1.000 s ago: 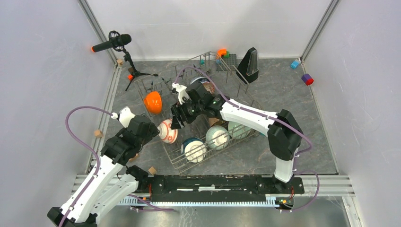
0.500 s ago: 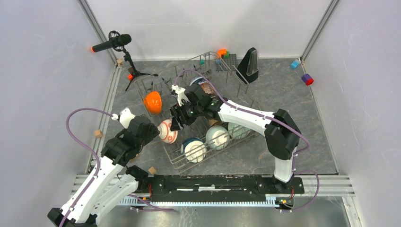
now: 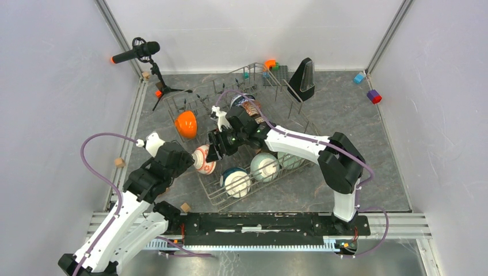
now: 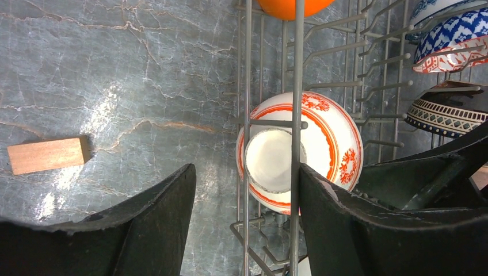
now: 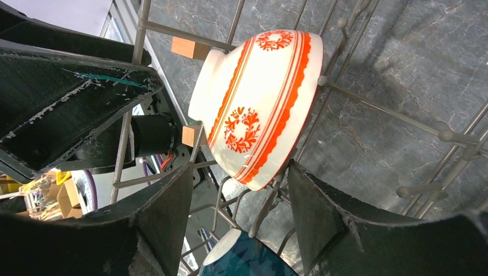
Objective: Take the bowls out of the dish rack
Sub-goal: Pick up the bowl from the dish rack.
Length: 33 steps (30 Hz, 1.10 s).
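The grey wire dish rack (image 3: 221,198) stands mid-table and holds several bowls. A red-floral bowl (image 3: 202,159) leans on its side at the rack's left edge. My left gripper (image 3: 185,157) is open just outside that edge; in the left wrist view the rack's side wire (image 4: 297,86) rises between its fingers, with the bowl (image 4: 322,138) behind it. My right gripper (image 3: 214,148) is open inside the rack. Its fingertips flank the lower rim of the same bowl (image 5: 259,103) and grip nothing. A teal bowl (image 5: 247,259) lies just under it.
An orange bowl (image 3: 186,124), blue-white (image 4: 454,34) and striped (image 4: 446,115) bowls and pale bowls (image 3: 265,165) fill the rack. Wooden blocks (image 3: 119,163) (image 3: 185,207) lie to the left. A microphone tripod (image 3: 158,80), a black wedge (image 3: 303,77) and coloured blocks (image 3: 374,96) stand behind.
The right gripper has moved slightly down and towards the front. Both pairs of jaws have narrowed slightly. The left arm has hardly moved.
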Each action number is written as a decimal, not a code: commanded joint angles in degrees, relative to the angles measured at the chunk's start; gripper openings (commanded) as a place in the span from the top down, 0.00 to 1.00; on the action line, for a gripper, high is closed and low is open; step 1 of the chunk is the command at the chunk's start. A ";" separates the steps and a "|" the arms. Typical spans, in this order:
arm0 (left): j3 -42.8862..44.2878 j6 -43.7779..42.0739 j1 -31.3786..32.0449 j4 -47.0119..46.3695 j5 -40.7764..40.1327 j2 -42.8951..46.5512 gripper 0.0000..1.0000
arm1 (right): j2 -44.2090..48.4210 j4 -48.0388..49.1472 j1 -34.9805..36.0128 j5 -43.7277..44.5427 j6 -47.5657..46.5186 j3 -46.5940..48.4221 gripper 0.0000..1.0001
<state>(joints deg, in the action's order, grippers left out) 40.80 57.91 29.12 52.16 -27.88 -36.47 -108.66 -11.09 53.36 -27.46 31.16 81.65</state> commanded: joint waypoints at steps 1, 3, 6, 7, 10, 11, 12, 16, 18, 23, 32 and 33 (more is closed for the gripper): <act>-0.62 2.03 0.15 -1.46 0.19 0.48 0.30 | 0.21 5.51 0.18 -1.76 3.68 -1.93 0.34; -0.59 2.01 0.15 -1.45 0.27 0.55 0.30 | 0.40 7.23 0.19 -1.93 5.02 -3.09 0.35; -0.64 1.94 0.14 -1.45 0.41 0.78 0.30 | 0.56 9.45 0.24 -2.19 6.76 -4.48 0.37; -0.79 2.02 0.14 -1.49 0.41 0.79 0.31 | 0.65 10.43 0.18 -2.37 7.24 -4.79 0.38; -0.95 2.09 0.14 -1.46 0.59 1.21 0.31 | 1.19 13.07 0.21 -2.65 8.84 -6.20 0.40; -1.11 2.18 0.14 -1.45 0.63 1.39 0.31 | 1.35 13.92 0.24 -2.76 9.52 -6.64 0.41; -1.20 2.25 0.15 -1.45 0.63 1.56 0.32 | 1.53 14.82 0.25 -3.06 10.05 -7.19 0.41; -1.28 2.35 0.17 -1.45 0.59 1.80 0.32 | 2.56 18.03 0.25 -4.39 12.36 -9.40 0.43; -1.32 2.31 0.14 -1.45 0.63 1.75 0.32 | 3.10 18.90 0.22 -4.93 12.87 -10.16 0.43; -1.27 2.38 0.17 -1.45 0.50 1.64 0.32 | 4.21 21.94 0.27 -6.24 14.32 -12.04 0.44; -1.26 2.36 0.19 -1.36 0.54 1.75 0.33 | 4.71 28.27 0.25 -8.72 17.36 -14.62 0.48; -1.27 2.40 0.18 -1.37 0.54 1.70 0.33 | 4.70 28.71 0.25 -8.95 17.67 -14.82 0.48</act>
<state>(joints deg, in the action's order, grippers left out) 39.79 58.19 29.12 51.29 -26.79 -35.07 -106.74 12.08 52.27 -29.91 45.25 67.55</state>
